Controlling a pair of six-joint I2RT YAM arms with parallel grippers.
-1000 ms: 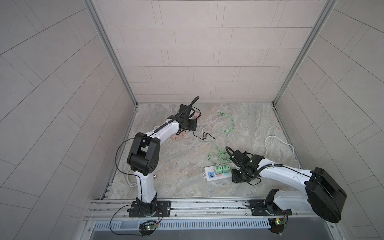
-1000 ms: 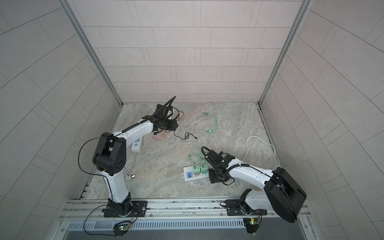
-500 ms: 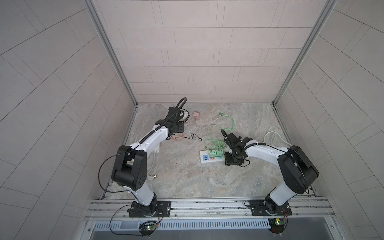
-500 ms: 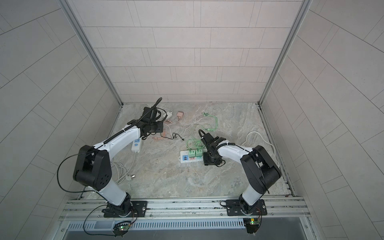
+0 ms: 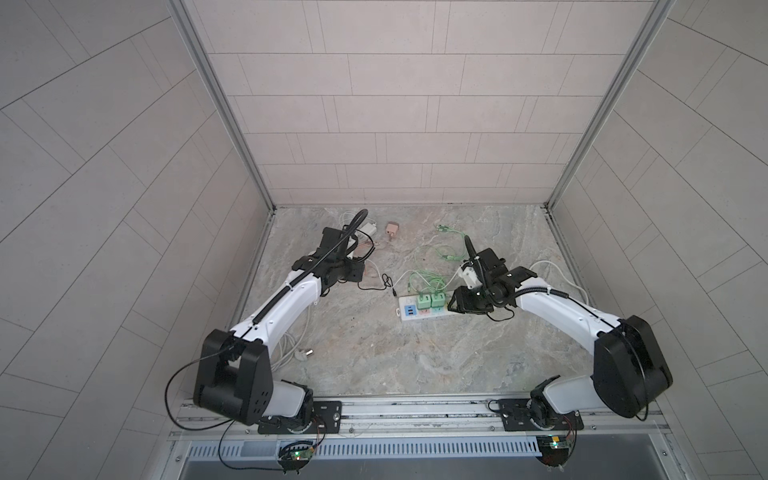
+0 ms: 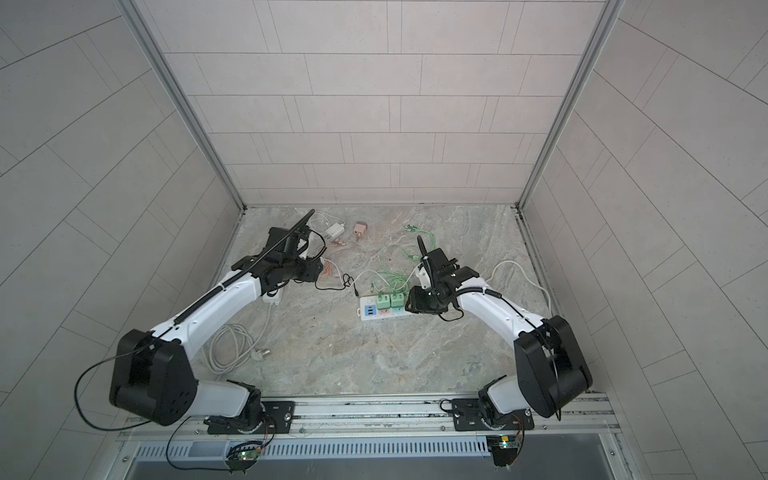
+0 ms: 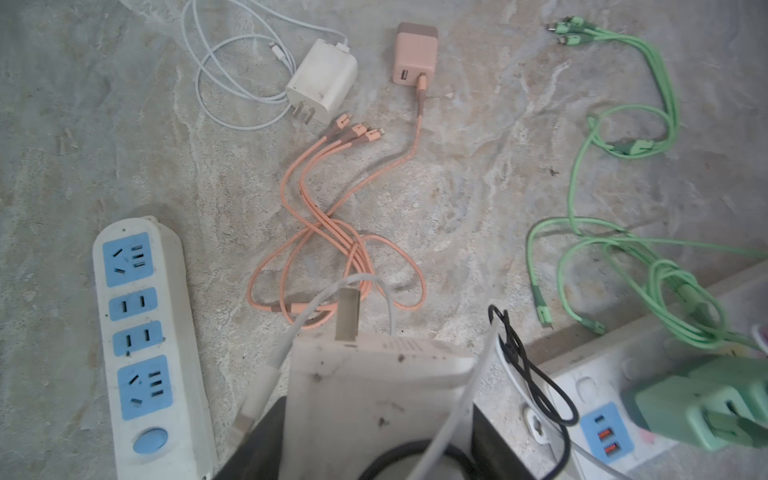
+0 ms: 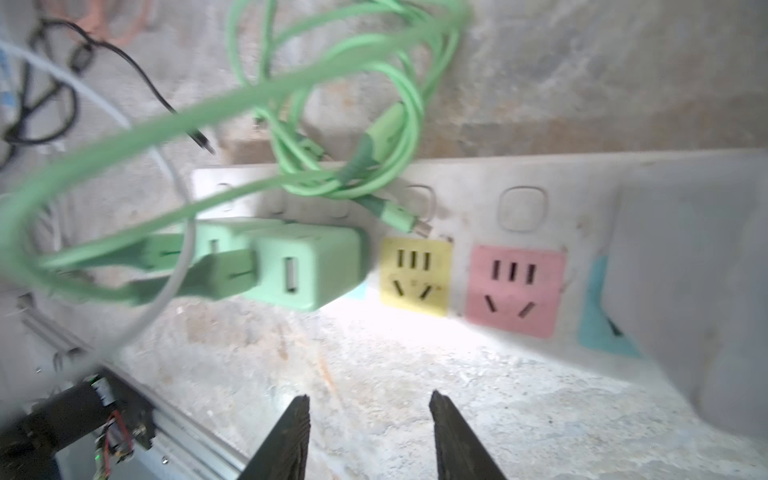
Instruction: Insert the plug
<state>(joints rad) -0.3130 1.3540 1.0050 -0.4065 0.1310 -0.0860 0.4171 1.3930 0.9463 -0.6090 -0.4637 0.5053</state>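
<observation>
My left pincer (image 5: 353, 275) is closed partway on the white plug (image 7: 374, 382). The plug sits above the surface (image 7: 457, 187), between the blue-socket strip (image 7: 178, 316) and the multicoloured power strip (image 8: 519, 199). My right pincer (image 8: 370, 401) stands part open and empty, near that strip's yellow socket (image 8: 415, 274).

**Setting:** robot test cell, laboratory type.
**Enclosure:** three walls (image 5: 395, 124) of pale tile-pattern panels, joined by aluminium corner posts (image 5: 220, 104).
**Work surface:** stone-pattern tabletop (image 5: 374, 357).
**Front edge:** aluminium rail (image 5: 415, 409) with two white-and-black robot arms bolted on, the left arm (image 5: 286, 303) and the right arm (image 5: 557, 309). A slotted cable duct (image 5: 415, 449) runs below it, and small circuit boards (image 5: 296, 456) show lit green lamps.
**Props:** power strips (image 7: 137, 332), chargers (image 7: 322, 79) and loose cables (image 7: 332, 232), scuffed and soiled.
</observation>
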